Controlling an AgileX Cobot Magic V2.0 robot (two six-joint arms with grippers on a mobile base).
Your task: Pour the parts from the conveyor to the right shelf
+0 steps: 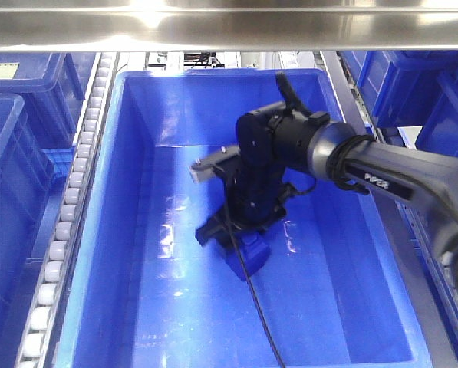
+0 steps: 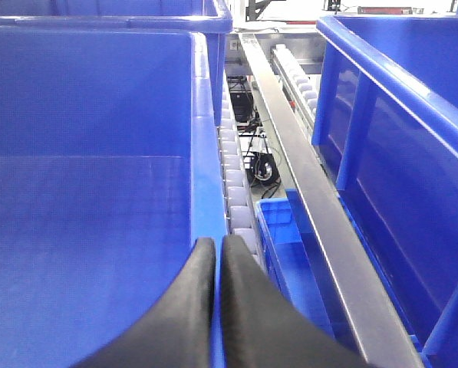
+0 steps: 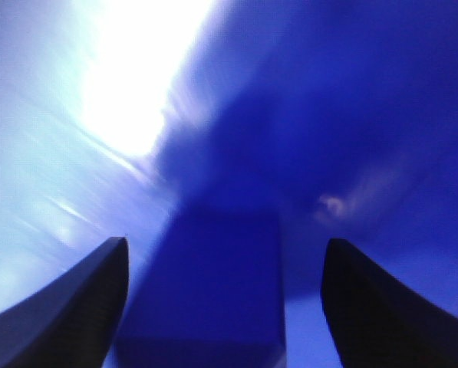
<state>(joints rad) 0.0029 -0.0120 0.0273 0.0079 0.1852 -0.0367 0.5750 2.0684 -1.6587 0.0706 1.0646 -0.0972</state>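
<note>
One of the parts, a small blue cube (image 1: 249, 257), lies on the floor of a large blue bin (image 1: 106, 268) on the right shelf's roller lanes (image 1: 67, 207). My right gripper (image 1: 240, 239) reaches down into this bin and stands open around the cube. In the right wrist view the cube (image 3: 213, 284) sits between the spread fingertips (image 3: 98, 307), with a gap on its right side. My left gripper (image 2: 218, 247) is shut, its black fingers pressed together above the rim of another blue bin (image 2: 83, 153). The conveyor is out of view.
A steel shelf beam (image 1: 229, 27) crosses overhead. More blue bins stand at left (image 1: 14, 153) and right (image 1: 413, 84). In the left wrist view a roller row (image 2: 236, 184), a metal rail (image 2: 305, 176), a second bin (image 2: 397, 115) and a lower small bin (image 2: 286, 245) show.
</note>
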